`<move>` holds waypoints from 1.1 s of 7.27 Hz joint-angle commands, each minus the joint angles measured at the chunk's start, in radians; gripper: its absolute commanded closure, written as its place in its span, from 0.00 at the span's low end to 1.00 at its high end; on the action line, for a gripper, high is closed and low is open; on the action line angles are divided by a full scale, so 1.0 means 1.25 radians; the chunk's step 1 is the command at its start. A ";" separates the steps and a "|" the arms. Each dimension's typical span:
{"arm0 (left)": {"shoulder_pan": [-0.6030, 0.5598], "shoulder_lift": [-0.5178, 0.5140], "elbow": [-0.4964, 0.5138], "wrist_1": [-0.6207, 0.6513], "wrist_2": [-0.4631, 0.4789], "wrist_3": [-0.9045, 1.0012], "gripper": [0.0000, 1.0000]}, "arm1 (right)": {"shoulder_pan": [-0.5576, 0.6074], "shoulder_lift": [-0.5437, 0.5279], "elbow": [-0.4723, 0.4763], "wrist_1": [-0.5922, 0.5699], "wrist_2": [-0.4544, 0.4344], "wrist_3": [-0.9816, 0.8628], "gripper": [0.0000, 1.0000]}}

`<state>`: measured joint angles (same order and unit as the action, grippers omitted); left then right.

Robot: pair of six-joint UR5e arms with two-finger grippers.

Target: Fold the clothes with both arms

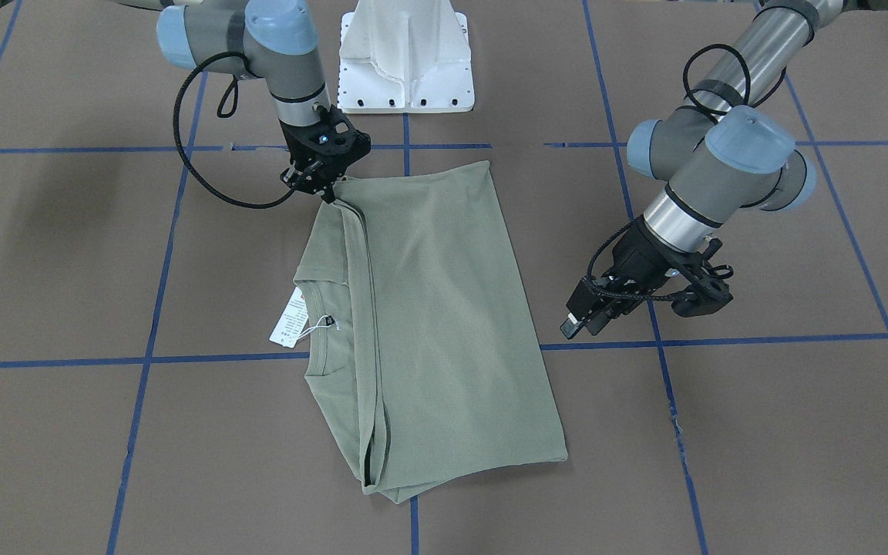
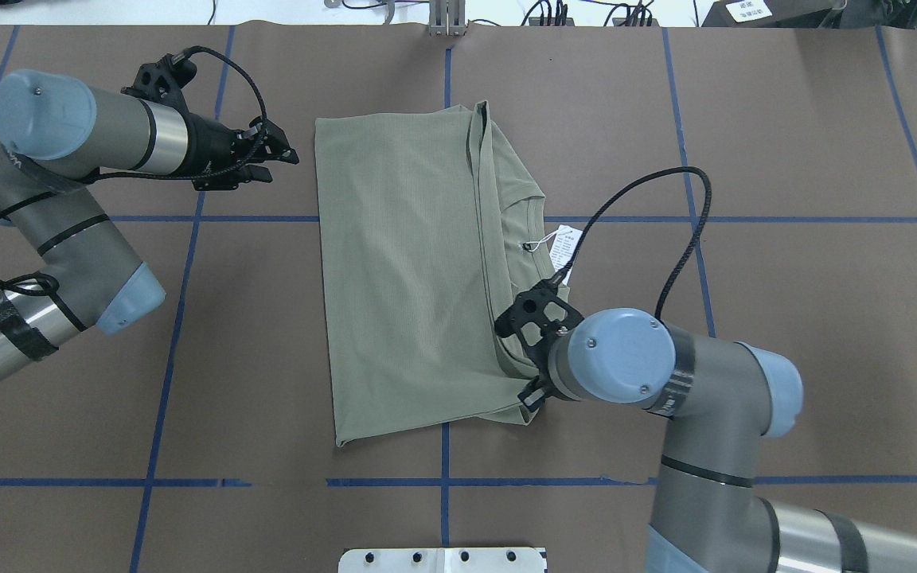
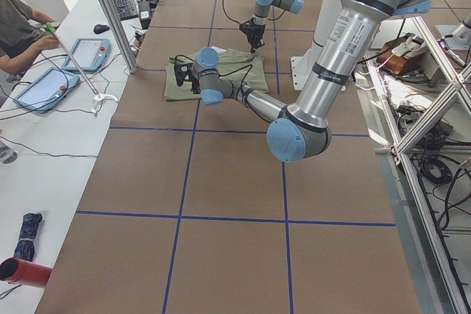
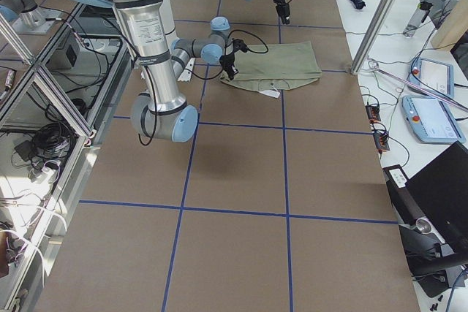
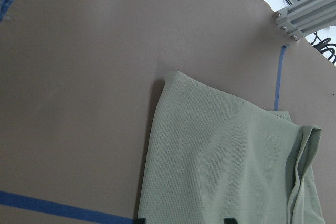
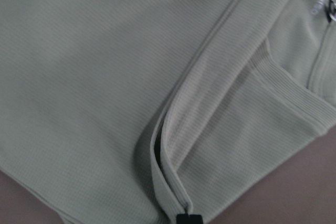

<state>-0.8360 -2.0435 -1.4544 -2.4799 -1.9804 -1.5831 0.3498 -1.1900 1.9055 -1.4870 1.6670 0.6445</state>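
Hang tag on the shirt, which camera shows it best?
Front-facing view: the hang tag lies fully exposed beside the neckline of the shirt. Overhead shows it smaller, a black cable crossing its edge; exterior right shows a white speck; the others miss it.

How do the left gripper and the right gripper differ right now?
The left gripper hangs open over bare table beside the shirt; the right gripper is shut on the shirt's folded edge. The left gripper points down at a slant, the right gripper downward. Both are black two-finger grippers.
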 commanded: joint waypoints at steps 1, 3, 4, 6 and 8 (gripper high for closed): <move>0.000 -0.001 -0.002 0.001 0.001 0.000 0.42 | -0.041 -0.106 0.071 0.002 -0.034 0.152 0.95; 0.000 0.000 -0.004 0.001 0.001 0.000 0.42 | -0.081 -0.090 0.072 -0.001 -0.075 0.245 0.11; 0.000 -0.001 -0.004 0.001 0.001 0.000 0.42 | -0.079 -0.090 0.075 -0.001 -0.073 0.245 0.00; -0.001 0.000 -0.005 0.001 0.000 0.000 0.42 | -0.062 -0.047 0.072 -0.002 -0.074 0.300 0.00; -0.001 0.000 -0.004 0.001 0.000 0.000 0.42 | -0.061 -0.026 0.067 0.002 -0.078 0.686 0.00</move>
<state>-0.8375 -2.0435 -1.4594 -2.4789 -1.9803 -1.5831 0.2713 -1.2424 1.9936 -1.4861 1.5722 1.2369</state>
